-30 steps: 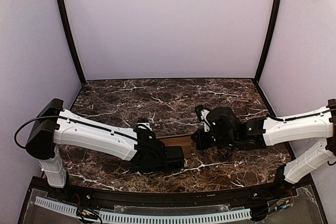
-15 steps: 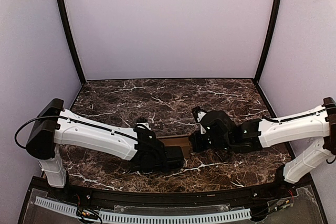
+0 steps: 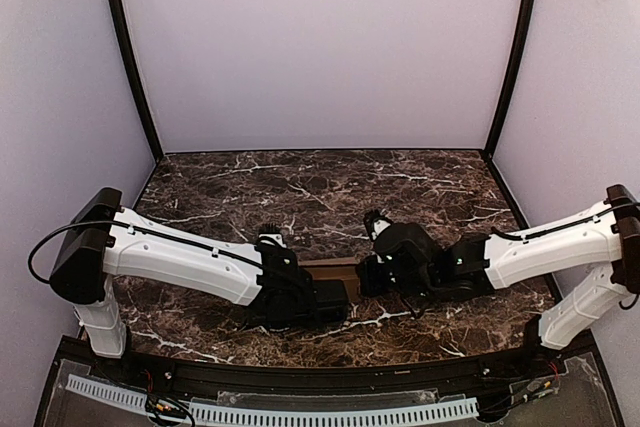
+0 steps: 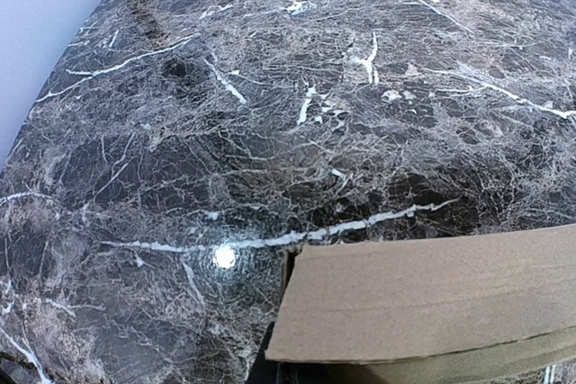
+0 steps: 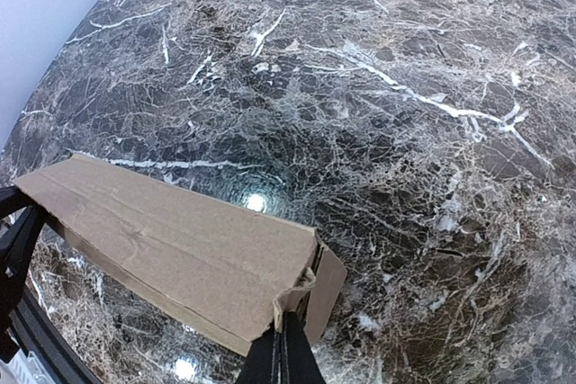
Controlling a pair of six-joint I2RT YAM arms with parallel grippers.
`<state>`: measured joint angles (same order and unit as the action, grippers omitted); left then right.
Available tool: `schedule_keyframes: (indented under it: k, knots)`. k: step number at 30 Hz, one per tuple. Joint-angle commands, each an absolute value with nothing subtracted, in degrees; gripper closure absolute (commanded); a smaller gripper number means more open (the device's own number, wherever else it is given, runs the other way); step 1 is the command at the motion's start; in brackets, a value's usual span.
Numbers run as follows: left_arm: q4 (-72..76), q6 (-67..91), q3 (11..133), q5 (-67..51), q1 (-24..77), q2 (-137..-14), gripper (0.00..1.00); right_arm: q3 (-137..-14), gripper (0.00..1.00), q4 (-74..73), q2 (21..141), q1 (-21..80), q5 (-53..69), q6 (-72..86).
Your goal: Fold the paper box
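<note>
The right end effector (image 5: 284, 352) is pinched shut on a thin flap at one end of the paper box (image 5: 171, 254). The left end effector (image 4: 275, 370) is closed too, apparently on the opposite end's edge. The box spans the gap between them, low over the table (image 5: 423, 96) near its front middle; whether it touches the table is unclear. It looks light, stiff across its panels and weak at the creases, so it is best held on a panel beside a score line rather than by a loose tab, which could tear.
</note>
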<state>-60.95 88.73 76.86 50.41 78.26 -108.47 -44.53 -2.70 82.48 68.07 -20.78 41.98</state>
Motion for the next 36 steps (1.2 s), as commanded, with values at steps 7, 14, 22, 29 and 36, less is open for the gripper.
schedule_keyframes:
  k: [7,14,22,29,36]
  knots:
    - [-60.87,86.49,75.26,43.41,78.22,-109.80,1.00,-41.66,1.00,-5.71,86.63,71.54,-18.25,46.04]
    - [-62.99,85.30,75.85,43.67,78.22,-109.65,1.00,-43.74,1.00,-7.54,84.41,71.58,-20.10,45.02]
    - [-67.62,84.97,76.84,44.01,78.22,-109.25,0.97,-45.38,0.90,-8.99,81.63,71.50,-20.99,42.70]
    - [-69.42,83.11,77.61,43.23,78.27,-109.12,0.81,-45.15,0.68,-9.22,78.36,71.53,-20.49,41.80]
    - [-68.22,79.06,78.40,42.51,78.22,-106.70,0.66,-43.96,0.66,-9.92,74.35,71.53,-20.59,40.86]
